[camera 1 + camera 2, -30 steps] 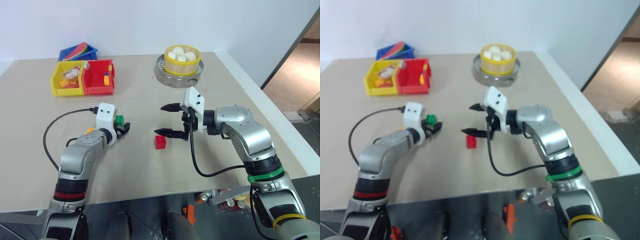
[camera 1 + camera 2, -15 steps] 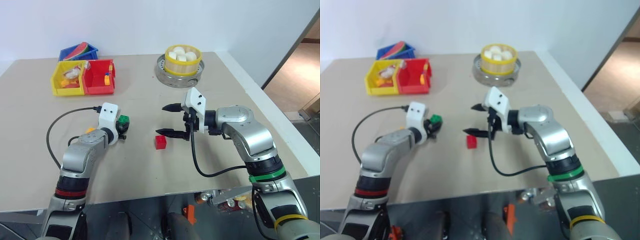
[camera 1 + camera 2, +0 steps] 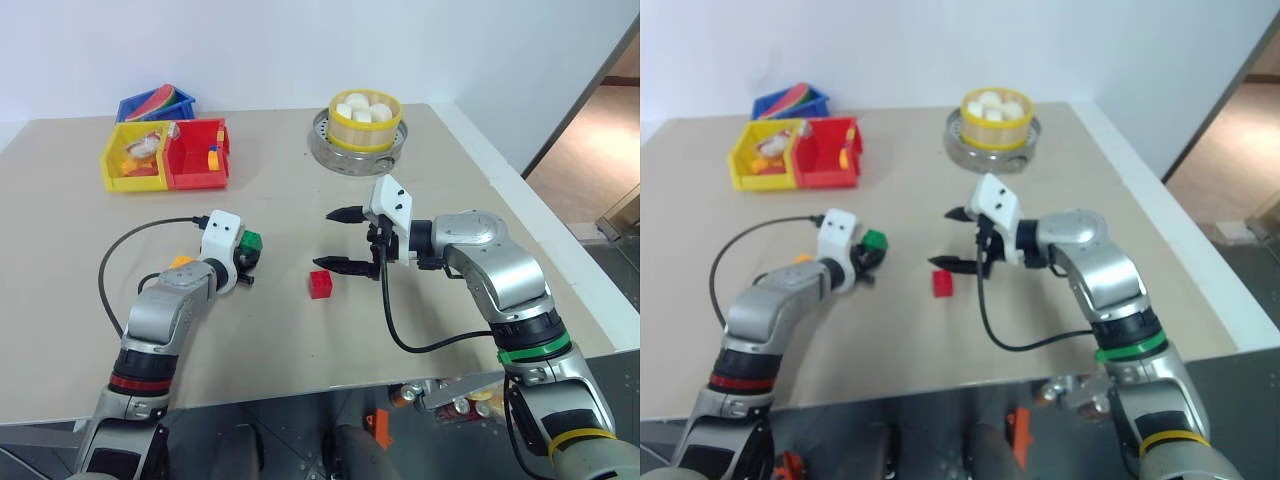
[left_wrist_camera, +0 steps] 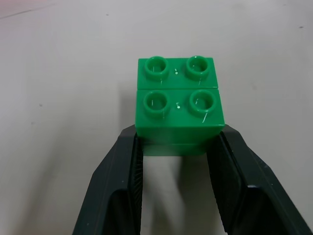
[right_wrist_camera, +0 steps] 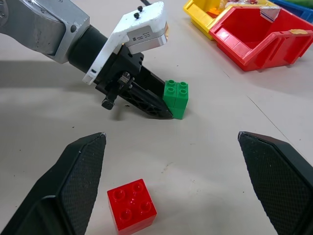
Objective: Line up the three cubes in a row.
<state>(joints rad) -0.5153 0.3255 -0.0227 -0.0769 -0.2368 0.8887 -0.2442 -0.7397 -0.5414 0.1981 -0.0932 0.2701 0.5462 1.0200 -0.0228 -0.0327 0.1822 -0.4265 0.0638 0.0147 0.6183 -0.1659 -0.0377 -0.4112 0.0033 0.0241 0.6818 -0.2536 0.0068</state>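
A green cube (image 4: pixel 178 105) is pinched at its near end between the black fingers of my left gripper (image 3: pixel 247 264), which is shut on it. The green cube (image 5: pixel 176 98) is low, at the tabletop; I cannot tell if it is lifted. A red cube (image 3: pixel 320 285) lies on the table just right of it, below the lower finger of my right gripper (image 3: pixel 324 238). That gripper hangs open and points left, holding nothing. A yellow-orange cube (image 3: pixel 180 261) peeks out on the left side of my left forearm, partly hidden by it.
A yellow bin (image 3: pixel 115 180), a red bin (image 3: pixel 198 182) and a blue bin (image 3: pixel 130 104) stand at the back left. A metal tray with a yellow steamer (image 3: pixel 365 128) of white buns sits at the back centre. The table's edge (image 3: pixel 560 270) runs close on the right.
My left gripper's fingers have shut onto the green cube, which has shifted slightly right with them. The right arm and the red cube have stayed put.
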